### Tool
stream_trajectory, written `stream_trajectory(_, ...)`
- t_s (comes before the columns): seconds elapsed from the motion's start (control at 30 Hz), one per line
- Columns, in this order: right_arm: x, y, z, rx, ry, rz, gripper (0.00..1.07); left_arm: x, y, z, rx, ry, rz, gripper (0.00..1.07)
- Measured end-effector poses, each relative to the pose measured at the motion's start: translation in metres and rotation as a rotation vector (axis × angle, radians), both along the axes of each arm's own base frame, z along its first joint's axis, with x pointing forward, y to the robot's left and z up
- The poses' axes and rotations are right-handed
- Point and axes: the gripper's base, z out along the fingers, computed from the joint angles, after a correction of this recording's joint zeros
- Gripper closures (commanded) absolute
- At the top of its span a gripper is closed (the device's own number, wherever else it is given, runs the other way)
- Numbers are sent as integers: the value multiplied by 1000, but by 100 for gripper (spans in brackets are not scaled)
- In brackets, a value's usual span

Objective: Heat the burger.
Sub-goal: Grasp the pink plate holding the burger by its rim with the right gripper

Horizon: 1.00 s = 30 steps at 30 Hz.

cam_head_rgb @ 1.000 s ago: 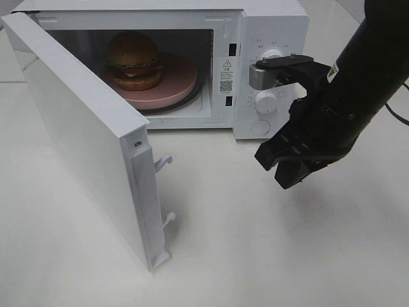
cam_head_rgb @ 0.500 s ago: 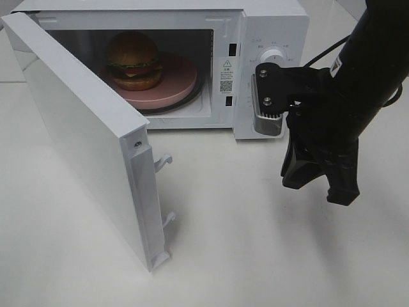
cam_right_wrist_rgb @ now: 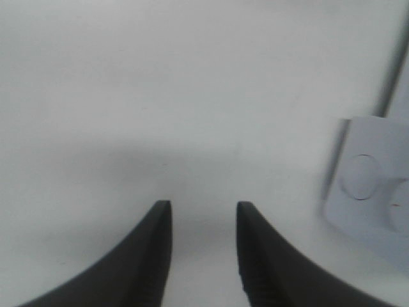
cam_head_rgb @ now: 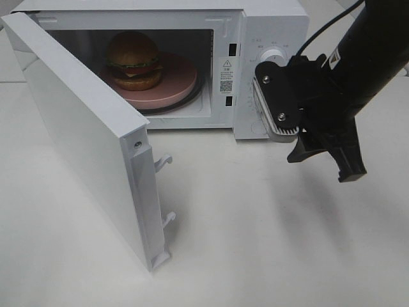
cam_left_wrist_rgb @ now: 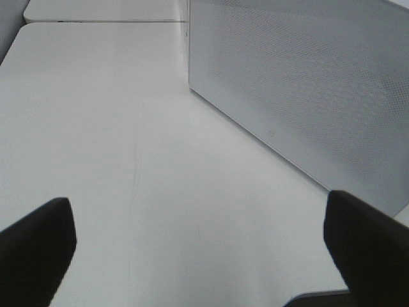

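The burger (cam_head_rgb: pixel 133 61) sits on a pink plate (cam_head_rgb: pixel 179 80) inside the open white microwave (cam_head_rgb: pixel 268 25). My right gripper (cam_head_rgb: pixel 324 166) hangs in front of the microwave's control panel (cam_head_rgb: pixel 246 96), fingers pointing down at the table. It is open and empty, with a small gap between its jaws, as the right wrist view (cam_right_wrist_rgb: pixel 203 206) shows. My left gripper (cam_left_wrist_rgb: pixel 198 199) is out of the exterior view. In the left wrist view it is wide open and empty above bare table, beside the microwave's perforated door.
The microwave door (cam_head_rgb: pixel 83 128) stands swung far out to the left, its latch hooks (cam_head_rgb: pixel 163 161) facing the table's middle. The lower dial and button of the panel (cam_right_wrist_rgb: pixel 367 185) show in the right wrist view. White table (cam_head_rgb: pixel 255 243) lies in front.
My right gripper has turned at the wrist and drawn up and right, away from the table's middle. Its fingers now point down. The burger, plate and door have not moved.
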Motion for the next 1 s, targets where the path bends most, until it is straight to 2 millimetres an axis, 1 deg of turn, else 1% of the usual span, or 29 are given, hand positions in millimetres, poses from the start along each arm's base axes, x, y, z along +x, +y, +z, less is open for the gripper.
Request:
stream_trajectory(0.03,0,0,0,0,0,0,48,0,0,0,0,0,0,9)
stream_trajectory(0.07,5,2,2,28,-60,2,31,0,0,0,0,0,0,9)
stream_trajectory(0.1,8,4,4,45,-95,4,25,0,0,0,0,0,0,9)
stream_trajectory(0.13,8,4,4,45,-95,4,25,0,0,0,0,0,0,9)
stream_trajectory(0.17,12,9,7,75,-168,21,14,0,0,0,0,0,0,9)
stream_trajectory(0.2,14,16,10,99,-228,54,11,0,0,0,0,0,0,9)
stream_trajectory(0.3,14,20,11,108,-255,79,10,0,0,0,0,0,0,9)
stream_trajectory(0.33,13,30,12,113,-295,139,11,0,0,0,0,0,0,9)
stream_trajectory(0.4,13,33,11,109,-308,165,11,0,0,0,0,0,0,9)
stream_trajectory(0.43,12,42,7,108,-327,208,12,0,0,0,0,0,0,9)
stream_trajectory(0.47,14,49,-1,106,-325,223,13,0,0,0,0,0,0,9)
stream_trajectory(0.57,15,50,-4,104,-324,226,13,0,0,0,0,0,0,9)
stream_trajectory(0.63,23,55,-21,99,-320,232,14,0,0,0,0,0,0,9)
stream_trajectory(0.73,25,56,-25,98,-318,232,15,0,0,0,0,0,0,9)
stream_trajectory(0.77,27,58,-33,94,-310,233,15,0,0,0,0,0,0,9)
stream_trajectory(0.8,28,59,-36,91,-305,235,15,0,0,0,0,0,0,9)
stream_trajectory(0.83,28,59,-36,91,-305,235,15,0,0,0,0,0,0,9)
stream_trajectory(0.9,37,65,-43,87,-291,228,17,0,0,0,0,0,0,9)
stream_trajectory(1.0,40,67,-43,92,-295,223,17,0,0,0,0,0,0,9)
